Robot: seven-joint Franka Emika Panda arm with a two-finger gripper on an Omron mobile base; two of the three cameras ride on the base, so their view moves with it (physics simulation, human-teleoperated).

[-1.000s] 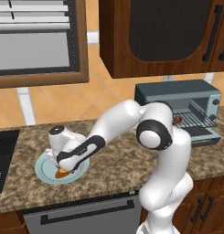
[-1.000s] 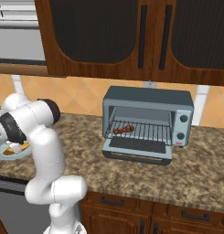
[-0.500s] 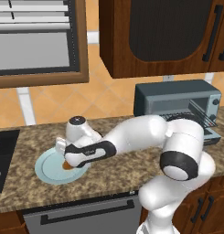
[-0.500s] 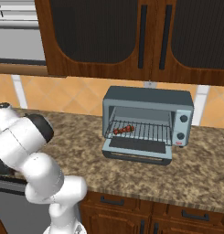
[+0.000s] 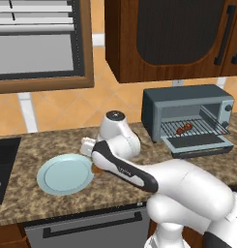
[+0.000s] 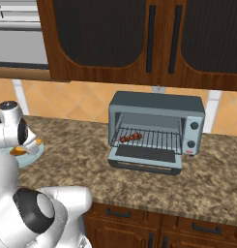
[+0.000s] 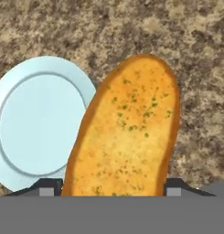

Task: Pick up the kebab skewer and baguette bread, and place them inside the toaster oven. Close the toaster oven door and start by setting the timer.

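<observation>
**Baguette pinched in fingers, off the plate; skewer sitting in oven**

The baguette bread (image 7: 127, 132) is being pinched between the fingers (image 7: 48, 186), one tip showing at each side of its near end. In the hand view it is lying over the right rim of the light blue plate (image 7: 35, 123) and over the speckled worktop (image 7: 195, 68) beyond it; the plate itself is carrying nothing. In the left base view only a sliver of the bread is peeking out at the plate's right edge, under the hand; in the right base view it is showing as orange bits on both sides of the fingers, in front of the plate.

The gripper (image 5: 93, 160) is hanging low just right of the plate, with the arm reaching over from the right.

The kebab skewer (image 5: 184, 129) is lying on the wire rack inside the toaster oven (image 5: 185, 104), well apart from the plate, to its right along the worktop. The toaster oven door (image 5: 199, 142) is hanging fully open, flat out in front of the oven. The oven's light control panel with knobs (image 6: 192, 133) is sitting on its right side.

Dark wood cabinets (image 6: 120, 38) are hanging above the oven; a dark sink edge (image 5: 4, 164) is showing left of the plate.
</observation>
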